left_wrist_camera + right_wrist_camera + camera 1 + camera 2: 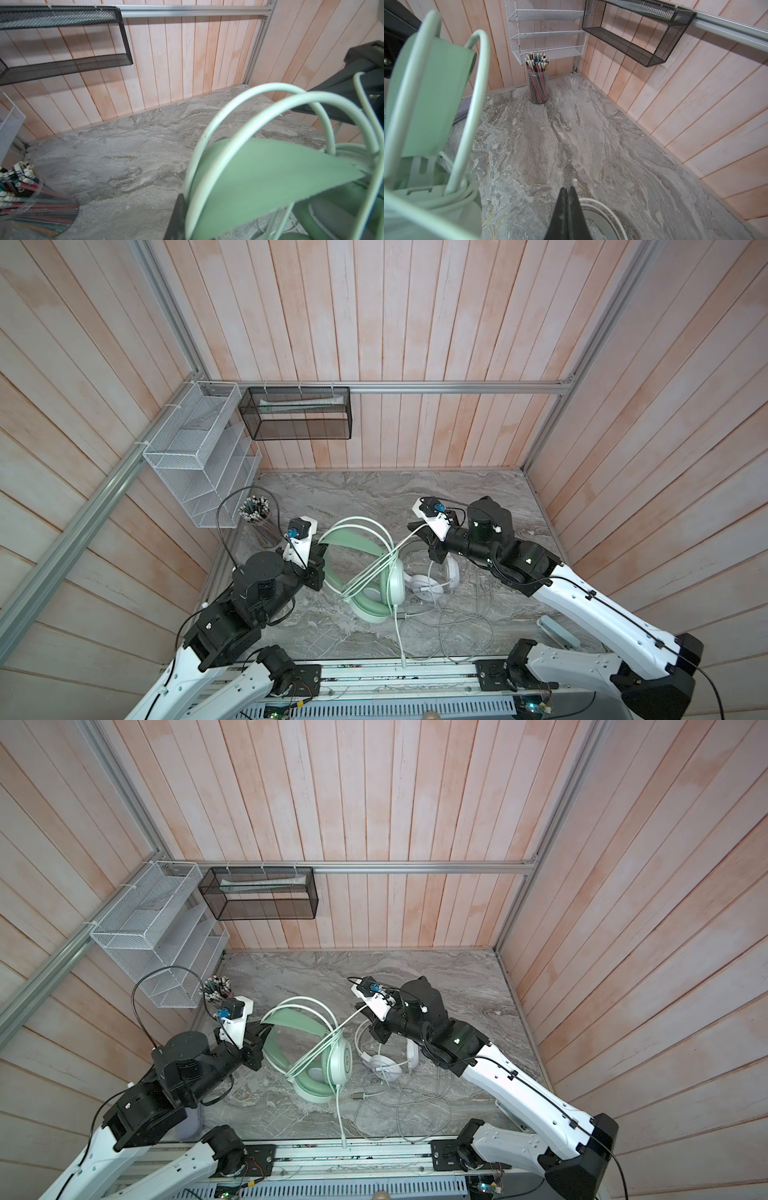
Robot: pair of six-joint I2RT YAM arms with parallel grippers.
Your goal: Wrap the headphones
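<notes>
The mint green headphones (376, 589) (322, 1069) stand tilted mid-table, with their cable looped several times around the headband (270, 176) and earcups. My left gripper (322, 548) (266, 1028) is shut on the headband's left side; one black finger (178, 216) shows against the band's rails. A strand of the mint cable (409, 537) (349, 1017) rises straight to my right gripper (411, 526) (357, 1006) (566, 189), which is shut on it; the tips are pressed together. The plug end (405, 662) trails to the front edge. The white headphones (424, 583) (384, 1063) lie under the right arm.
The white set's grey cable (457, 622) lies tangled near the front of the marble table (332, 497). A cup of pencils (255, 514) (537, 83) stands back left under a white wire rack (195, 472). A black mesh basket (297, 414) hangs on the back wall.
</notes>
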